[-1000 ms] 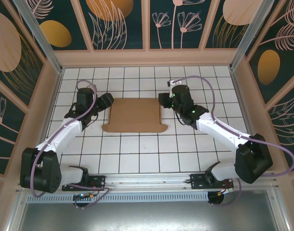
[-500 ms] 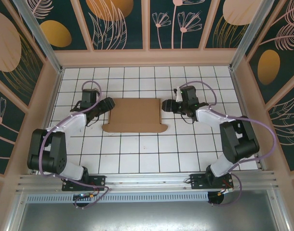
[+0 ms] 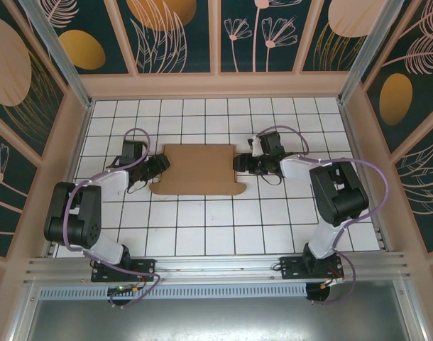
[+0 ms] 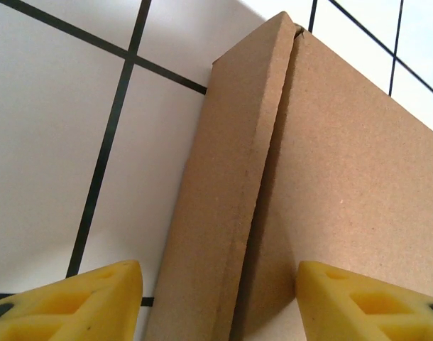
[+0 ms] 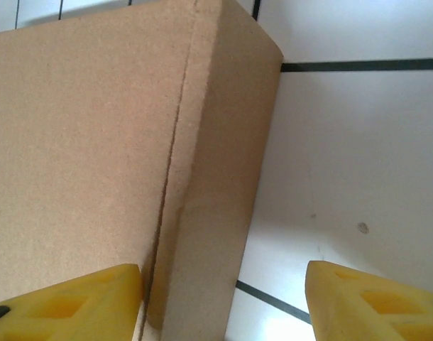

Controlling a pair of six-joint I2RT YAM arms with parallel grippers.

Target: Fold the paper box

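The paper box (image 3: 199,169) lies flat on the white gridded table (image 3: 202,227), plain brown, with a wide rounded flap spread out along its near edge. My left gripper (image 3: 160,165) sits at the box's left edge. In the left wrist view the left gripper (image 4: 220,305) is open, its yellow fingers (image 4: 81,302) astride the raised left side wall of the paper box (image 4: 238,177). My right gripper (image 3: 240,163) sits at the right edge. It (image 5: 220,302) is open too, one finger (image 5: 67,302) over the top of the paper box (image 5: 96,142), the other over bare table.
Wooden walls (image 3: 216,85) with dark patterned panels enclose the table on three sides. The arm bases stand on a metal rail (image 3: 216,266) at the near edge. White tiles stretch out in front of the box.
Both arms have dropped low and drawn their grippers in against the box's left and right edges. The box has not moved.
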